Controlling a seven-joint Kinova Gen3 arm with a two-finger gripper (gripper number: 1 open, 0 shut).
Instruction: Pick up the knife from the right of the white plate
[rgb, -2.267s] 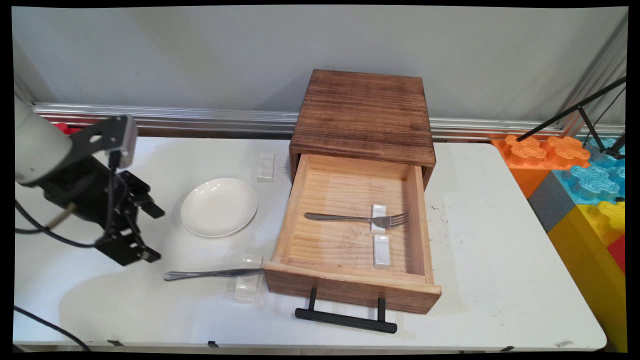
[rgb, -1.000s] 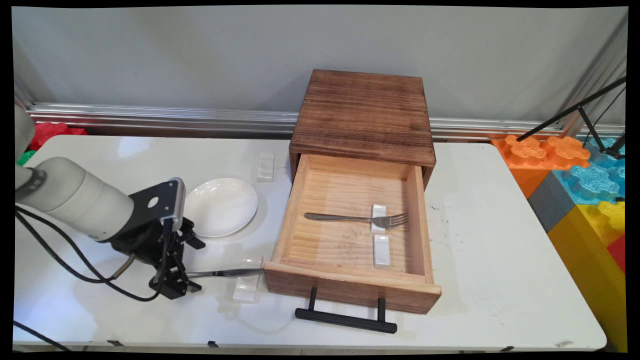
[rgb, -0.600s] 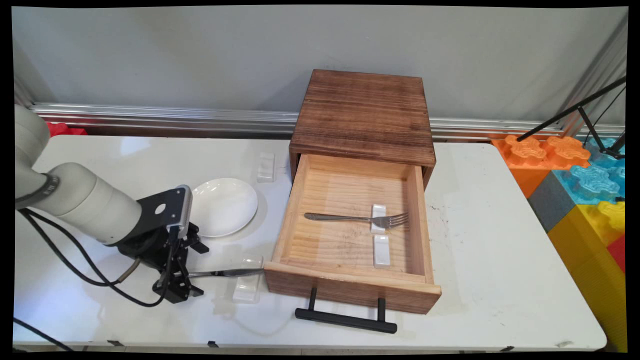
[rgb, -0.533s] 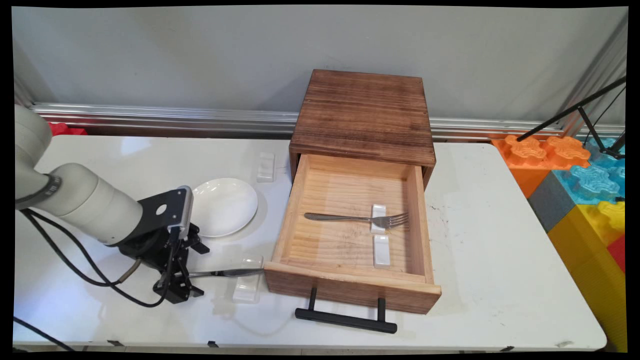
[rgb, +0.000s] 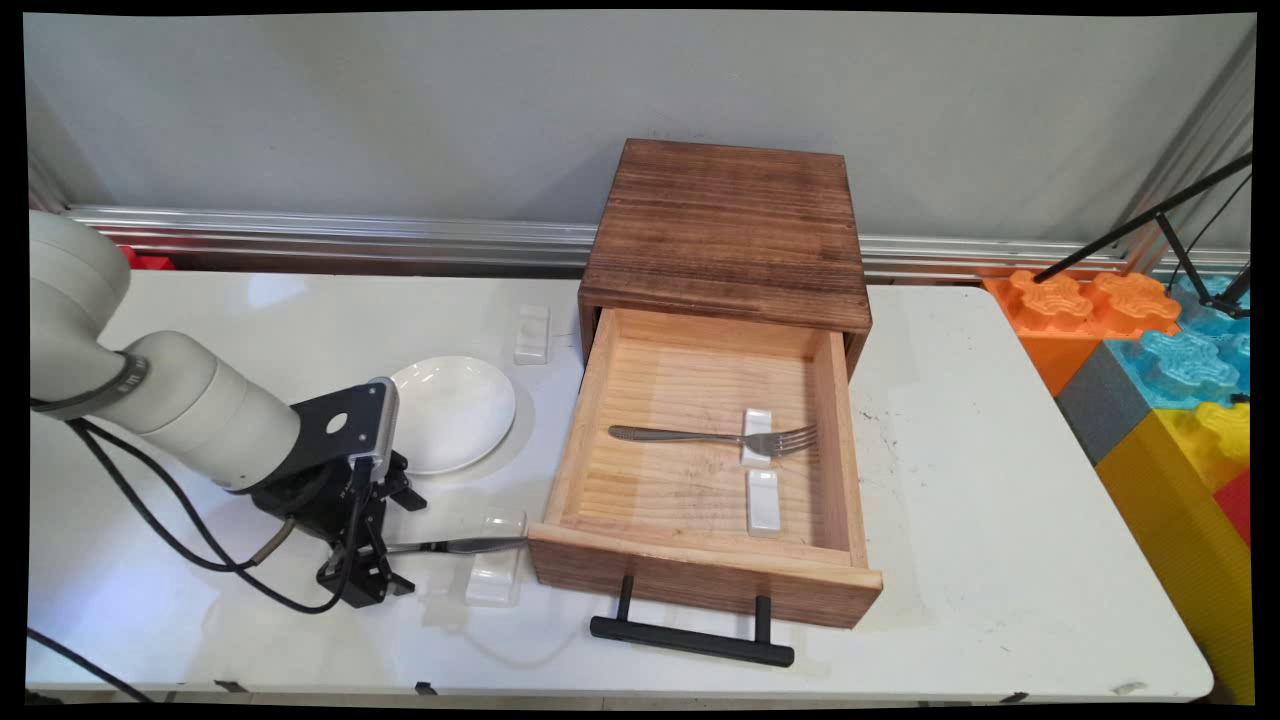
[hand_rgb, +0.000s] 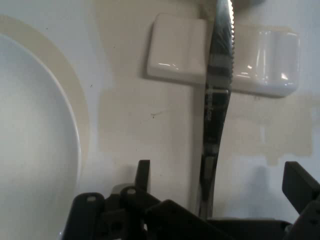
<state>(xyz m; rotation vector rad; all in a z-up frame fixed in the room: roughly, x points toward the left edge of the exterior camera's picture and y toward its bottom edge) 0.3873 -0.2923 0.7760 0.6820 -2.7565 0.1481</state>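
black two-finger gripper (hand_rgb: 215, 187) spread wide around the handle of a serrated steel knife (hand_rgb: 218, 85) — not touching it; blade lies across a white ceramic rest (hand_rgb: 175, 50).

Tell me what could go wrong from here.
1. The open gripper straddles the thin knife handle. Closing may tip the knife on its white rest, so it could slip.
2. The blade tip lies by the drawer front and could scrape it.
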